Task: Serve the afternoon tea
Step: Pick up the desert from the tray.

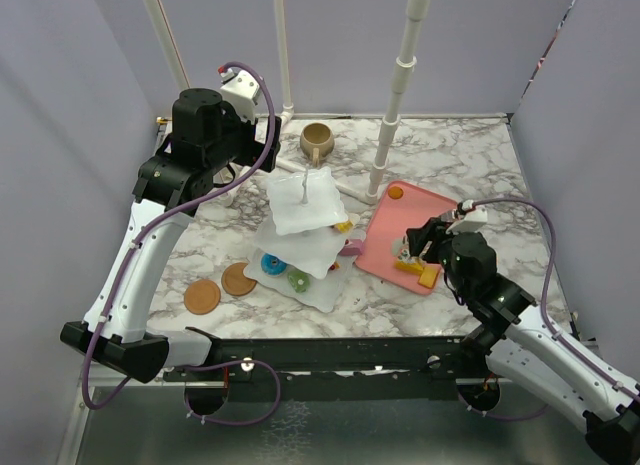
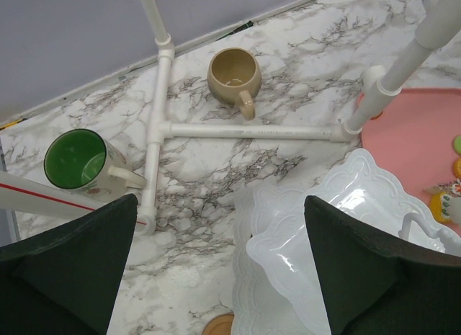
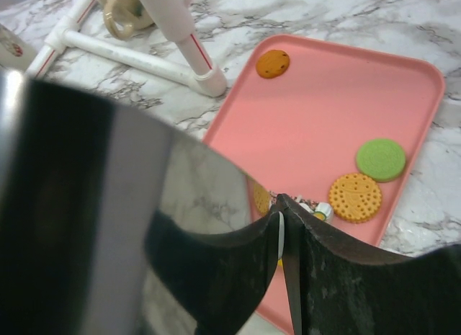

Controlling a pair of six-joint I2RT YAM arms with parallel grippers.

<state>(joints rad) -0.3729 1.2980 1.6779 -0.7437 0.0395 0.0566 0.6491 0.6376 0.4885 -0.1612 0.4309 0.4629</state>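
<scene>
The right gripper (image 1: 427,243) is clamped on the metal tongs (image 3: 122,205), its jaws part-closed around the handles so that the blades are squeezed together. The tong tips meet at the near edge of the pink tray (image 3: 338,112), right against a small white-and-yellow pastry (image 3: 317,207). Whether that pastry is actually pinched cannot be told, because the tips hide it.

The tongs are probably being used because such small pieces would be awkward for bare fingers. Just right of the tips a dotted orange biscuit (image 3: 354,197) and a green macaron (image 3: 380,159) are waiting on the tray, with an orange cookie (image 3: 273,63) at the far corner.

To the left, the white three-tier stand (image 1: 322,217) is set mid-table, within reach of both arms. A blue donut (image 1: 270,263) is already on a lower plate.

The left gripper (image 2: 220,205) is spread fully, with nothing between its fingers. It is held high at the far left, above the green-lined mug (image 2: 75,158). The tan mug (image 2: 234,74) is farther back. A mug pickup seems the likely reason for that position.
</scene>
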